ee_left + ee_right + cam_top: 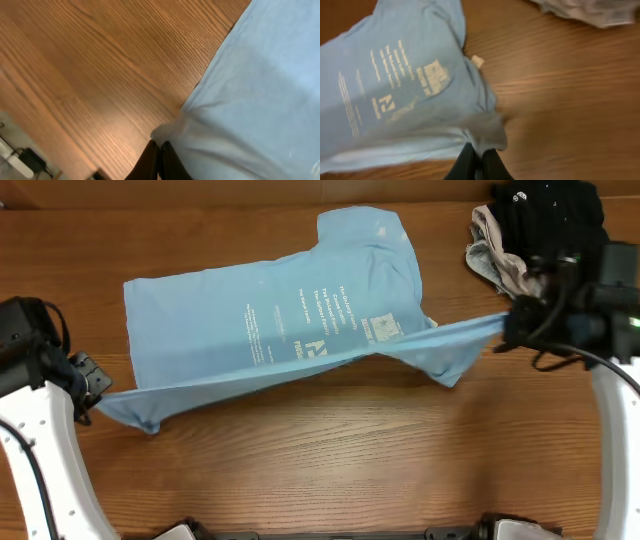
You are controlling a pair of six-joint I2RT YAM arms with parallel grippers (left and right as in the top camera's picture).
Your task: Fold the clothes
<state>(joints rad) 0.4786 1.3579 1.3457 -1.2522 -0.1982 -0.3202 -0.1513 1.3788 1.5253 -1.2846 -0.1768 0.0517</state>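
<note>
- The T-shirt [300,310] stretches between both grippers, its near edge pulled taut.
- The left gripper [97,402] and the right gripper [507,325] each pinch an end.
- The arms reach in from opposite table sides.

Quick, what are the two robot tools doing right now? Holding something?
Left tool: closed, pinching the blue T-shirt by its edge.
Right tool: closed, pinching the same shirt.

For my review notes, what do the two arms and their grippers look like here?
Both match: white rounded links on the left arm and right arm, each ending in a black wrist assembly. A black cable loops beside the right wrist. The left gripper and right gripper have slim dark fingers. No markings are legible.
</note>
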